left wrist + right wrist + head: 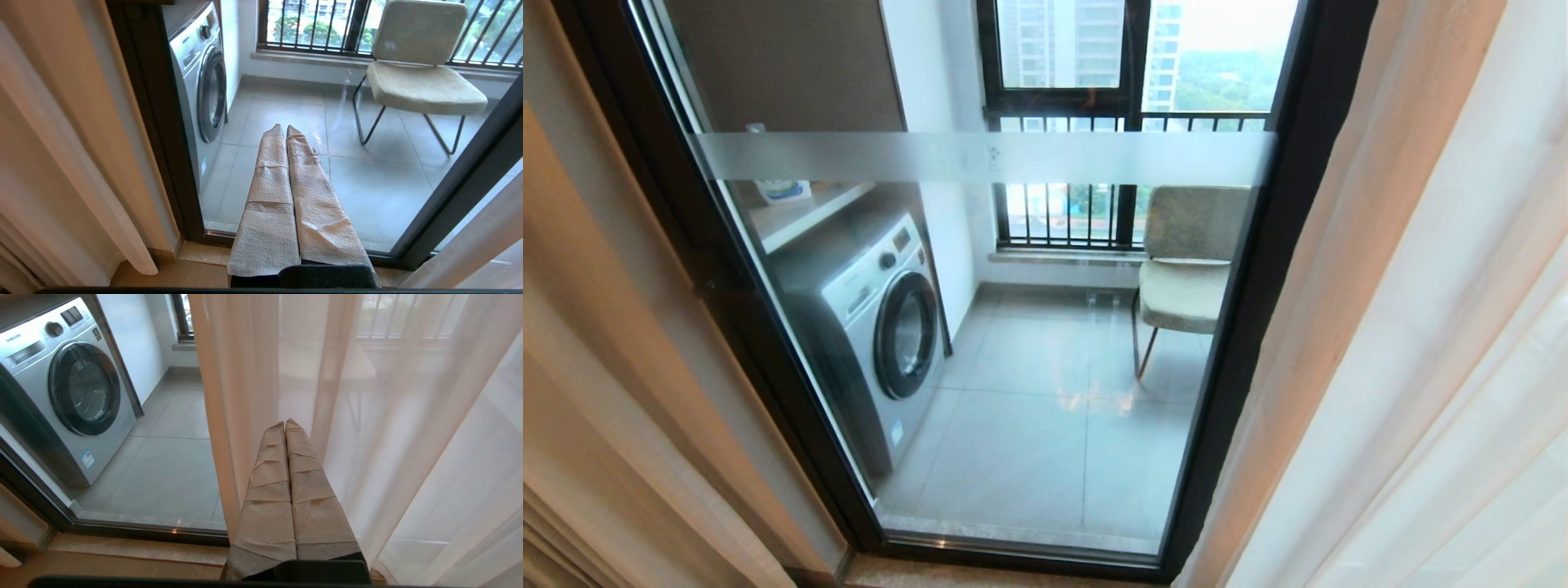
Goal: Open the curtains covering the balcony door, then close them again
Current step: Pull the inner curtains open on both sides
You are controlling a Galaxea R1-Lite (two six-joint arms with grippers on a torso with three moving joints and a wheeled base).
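"SAMSUNG" on washing machine point(61, 388) front.

There is one balcony door point(980, 155) of glass with one frosted band point(1094, 157) across it. Behind the glass stand one washing machine point(874, 327) and one chair point(1186, 278). Two layers of curtains point(1421, 327) are visible: one cream drape point(588, 367) and one white sheer point(408, 416). Two grippers show, the left gripper point(285, 128) and the right gripper point(284, 424), each with two wrapped fingers point(269, 192) pressed together.

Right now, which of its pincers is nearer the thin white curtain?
Right. The right pincer points into the white sheer curtain, seemingly almost touching; the left pincer faces the bare balcony door glass.
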